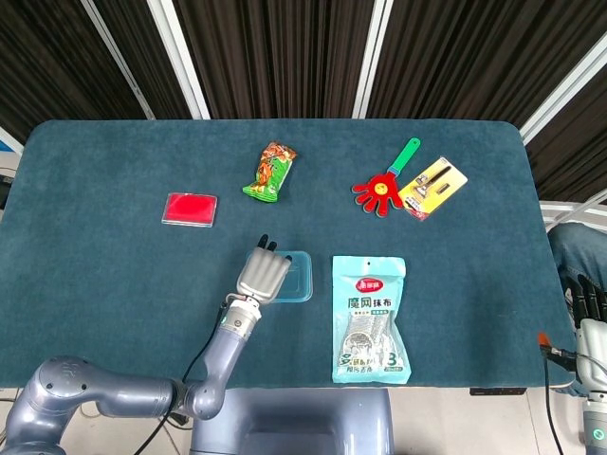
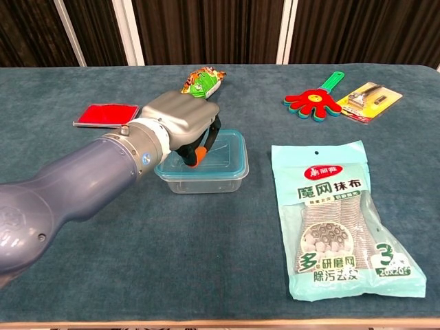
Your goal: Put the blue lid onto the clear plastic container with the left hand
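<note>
The clear plastic container (image 2: 206,181) stands at the table's front middle with the blue lid (image 2: 225,147) lying flat on top of it. My left hand (image 2: 180,121) covers the lid's left part, fingers curled down onto it, and the orange thumb tip touches the lid's top. In the head view the same left hand (image 1: 263,274) hides the left half of the blue lid (image 1: 295,276). My right hand (image 1: 590,318) hangs off the table's right front corner with fingers straight, holding nothing.
A large cloth packet (image 1: 370,318) lies just right of the container. Further back are a red flat box (image 1: 190,209), a green snack packet (image 1: 270,171), a red hand clapper (image 1: 384,186) and a yellow carded tool (image 1: 432,188).
</note>
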{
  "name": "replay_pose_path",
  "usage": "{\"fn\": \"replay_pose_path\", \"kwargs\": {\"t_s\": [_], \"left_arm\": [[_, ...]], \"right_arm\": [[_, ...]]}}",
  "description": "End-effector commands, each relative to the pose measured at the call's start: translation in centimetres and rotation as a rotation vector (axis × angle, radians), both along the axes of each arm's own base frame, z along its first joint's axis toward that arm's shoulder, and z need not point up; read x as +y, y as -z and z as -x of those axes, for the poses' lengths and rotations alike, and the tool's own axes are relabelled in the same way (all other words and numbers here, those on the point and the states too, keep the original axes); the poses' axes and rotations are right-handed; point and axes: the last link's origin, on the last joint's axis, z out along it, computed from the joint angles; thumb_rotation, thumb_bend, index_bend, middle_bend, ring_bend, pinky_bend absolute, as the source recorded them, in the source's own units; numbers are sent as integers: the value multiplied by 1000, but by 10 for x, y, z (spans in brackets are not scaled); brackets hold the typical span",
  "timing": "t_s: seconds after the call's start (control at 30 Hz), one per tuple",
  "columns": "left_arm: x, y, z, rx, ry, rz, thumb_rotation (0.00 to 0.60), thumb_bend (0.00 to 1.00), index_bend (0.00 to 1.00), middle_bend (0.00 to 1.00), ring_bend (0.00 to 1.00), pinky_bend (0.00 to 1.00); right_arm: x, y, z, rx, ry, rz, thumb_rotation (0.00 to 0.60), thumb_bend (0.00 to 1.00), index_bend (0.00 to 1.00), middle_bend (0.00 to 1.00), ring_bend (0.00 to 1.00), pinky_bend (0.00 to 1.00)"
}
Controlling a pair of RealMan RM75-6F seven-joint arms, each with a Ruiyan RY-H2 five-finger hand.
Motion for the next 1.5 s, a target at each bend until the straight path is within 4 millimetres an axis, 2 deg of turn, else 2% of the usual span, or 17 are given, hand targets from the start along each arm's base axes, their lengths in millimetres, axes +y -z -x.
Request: {"fn": "replay_pose_path", "kwargs": {"t_s": [0.03, 0.77, 1.5], "left_arm": [[-2, 1, 1, -3, -5, -4, 600, 552, 649, 576, 271, 184], [-8, 7, -3, 23, -48, -50, 600, 545, 649, 600, 271, 195], [0, 10, 1, -2, -53, -26, 600, 544, 650, 607, 271, 197]], "right_arm": [[0, 0, 0, 0, 0, -1, 600, 339, 0, 15, 0, 0], [0, 0, 0, -4, 3, -3, 600, 338, 0, 14, 0, 0], [0, 1, 0, -10, 8, -4, 600, 339, 0, 15, 0, 0]]}}
